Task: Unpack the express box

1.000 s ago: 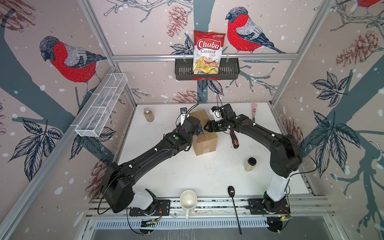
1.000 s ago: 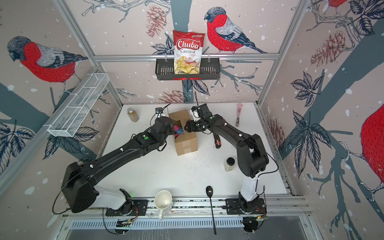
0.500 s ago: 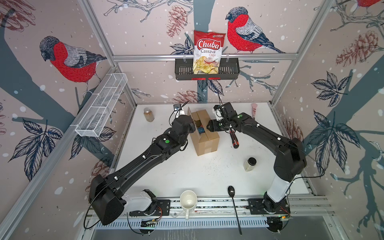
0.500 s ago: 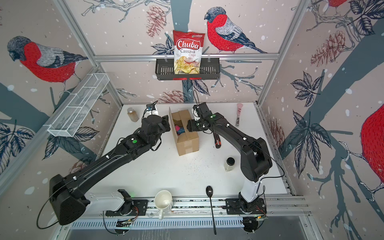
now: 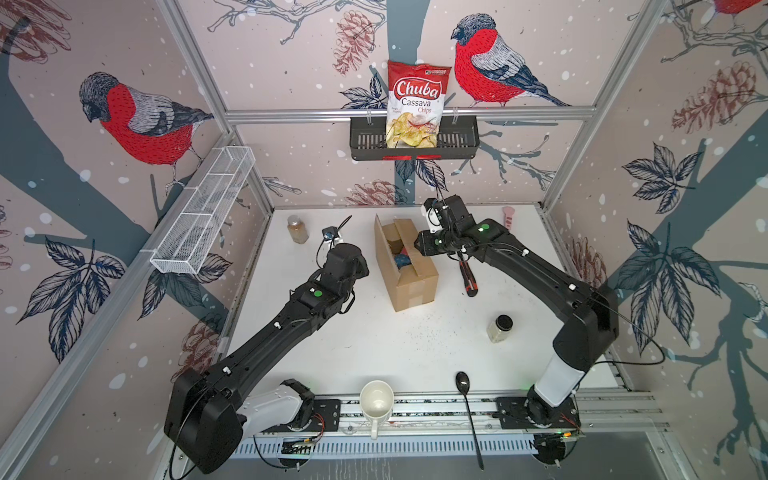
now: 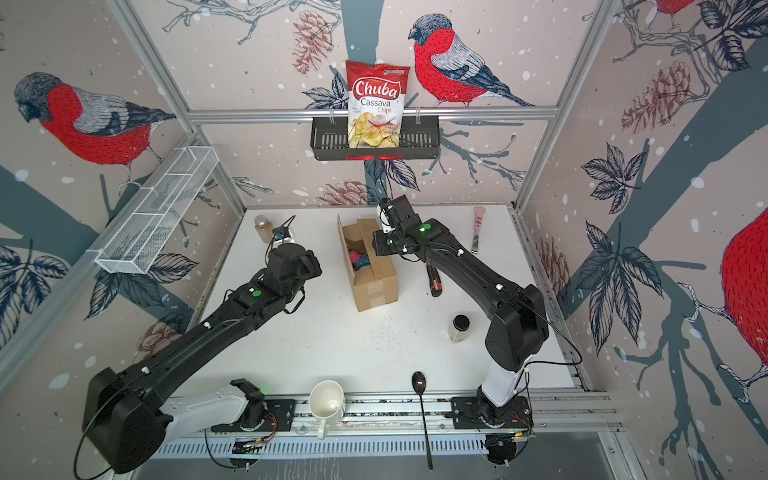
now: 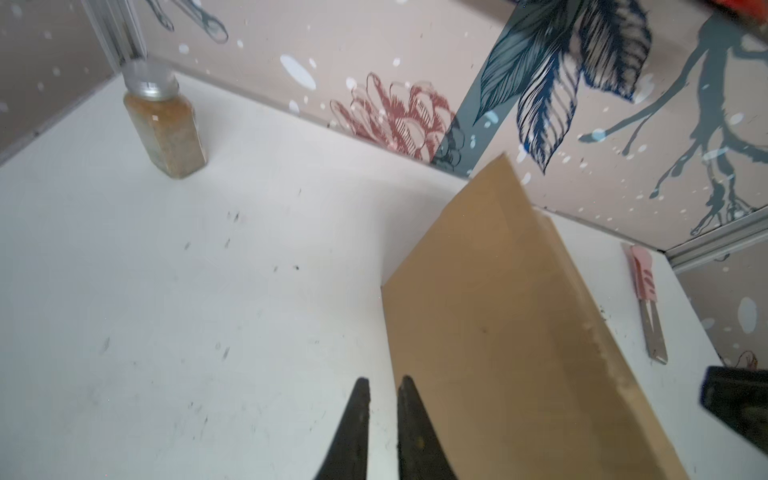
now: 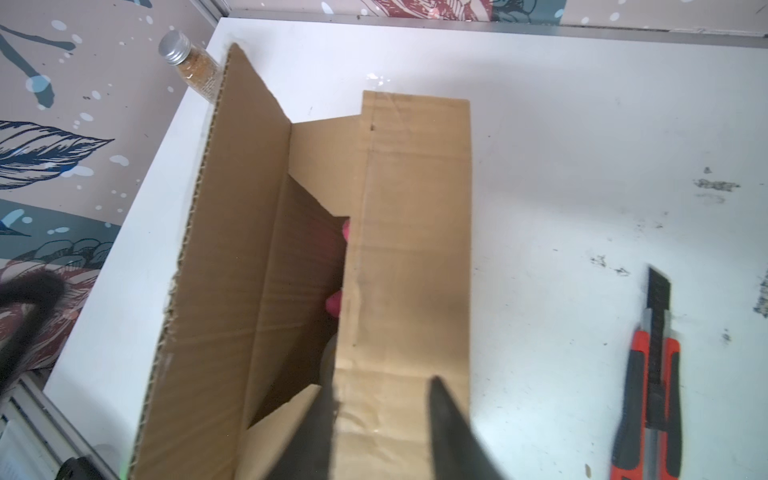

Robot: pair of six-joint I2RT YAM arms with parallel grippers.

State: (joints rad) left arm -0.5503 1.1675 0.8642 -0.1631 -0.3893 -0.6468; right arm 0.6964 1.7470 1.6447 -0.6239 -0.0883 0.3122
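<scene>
**Box half open, right arm over the folded flap**

Bird-print walls (image 5: 291, 174) close in a white table (image 5: 374, 345). The cardboard box (image 5: 409, 274) sits toward the back of it, between the two arms. Its long axis runs roughly from the robot's side toward the back wall.

The left flap (image 8: 232, 228) stands upright. The right flap (image 8: 415, 249) lies folded over about half the opening, and something pink and blue (image 6: 359, 259) shows in the gap.

The right gripper (image 8: 378, 382) is the nearer one, hanging directly over the right flap at the box's right edge. Its fingers stand apart and blurred, with nothing visibly pinched. The left gripper (image 7: 382, 382) is drawn almost together on nothing. It sits just beside the box's outer left wall, and I cannot tell whether it touches.

The next move likely turns on swinging the right flap outward. That is away from the left arm and toward the box cutter (image 5: 467, 276), which lies near the box's right side.
</scene>
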